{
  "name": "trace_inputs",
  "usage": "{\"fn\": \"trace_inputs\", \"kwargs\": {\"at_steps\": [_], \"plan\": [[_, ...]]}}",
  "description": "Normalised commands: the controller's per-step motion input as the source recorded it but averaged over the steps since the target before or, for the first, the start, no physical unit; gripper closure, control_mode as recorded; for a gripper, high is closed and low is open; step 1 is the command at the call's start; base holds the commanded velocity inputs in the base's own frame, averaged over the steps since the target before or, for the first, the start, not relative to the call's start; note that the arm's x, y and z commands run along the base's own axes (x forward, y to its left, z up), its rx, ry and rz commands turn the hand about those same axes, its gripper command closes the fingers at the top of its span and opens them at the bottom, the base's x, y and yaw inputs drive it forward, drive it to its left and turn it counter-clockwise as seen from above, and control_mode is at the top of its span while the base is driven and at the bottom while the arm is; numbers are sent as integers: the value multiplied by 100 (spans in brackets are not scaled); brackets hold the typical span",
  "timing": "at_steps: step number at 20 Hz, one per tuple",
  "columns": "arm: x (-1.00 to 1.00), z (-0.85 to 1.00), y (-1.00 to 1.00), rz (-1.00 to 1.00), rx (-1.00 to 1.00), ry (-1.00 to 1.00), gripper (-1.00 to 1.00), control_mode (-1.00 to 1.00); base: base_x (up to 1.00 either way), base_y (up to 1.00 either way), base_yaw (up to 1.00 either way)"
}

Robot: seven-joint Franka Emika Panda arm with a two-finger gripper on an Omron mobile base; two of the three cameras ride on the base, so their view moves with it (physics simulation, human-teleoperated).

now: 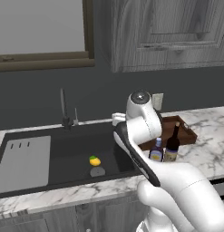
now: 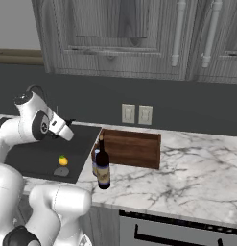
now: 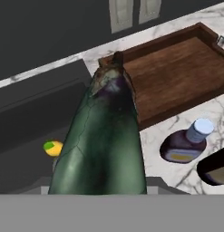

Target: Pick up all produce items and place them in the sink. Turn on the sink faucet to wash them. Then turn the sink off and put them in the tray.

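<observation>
One green vegetable (image 3: 104, 136) fills my gripper's (image 3: 100, 188) grasp, long axis pointing at the tray (image 3: 177, 72), while the sink (image 3: 31, 127) with the lemon (image 3: 53, 147) lies alongside.

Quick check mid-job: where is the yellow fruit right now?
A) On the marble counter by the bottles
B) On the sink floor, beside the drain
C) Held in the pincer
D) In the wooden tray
B: the yellow fruit lies on the dark floor of the sink right next to the round drain, while the wooden tray holds nothing and the dark green item fills the hand view.
</observation>
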Motion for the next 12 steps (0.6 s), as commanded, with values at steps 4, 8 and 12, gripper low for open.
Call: {"fn": "trace_inputs", "kwargs": {"at_steps": [4, 8, 12], "plan": [[5, 0, -35, -16, 0, 0, 100, -100, 0, 0, 0], [17, 0, -26, -13, 0, 0, 100, -100, 0, 0, 0], [24, 0, -19, -11, 0, 0, 100, -100, 0, 0, 0]]}}
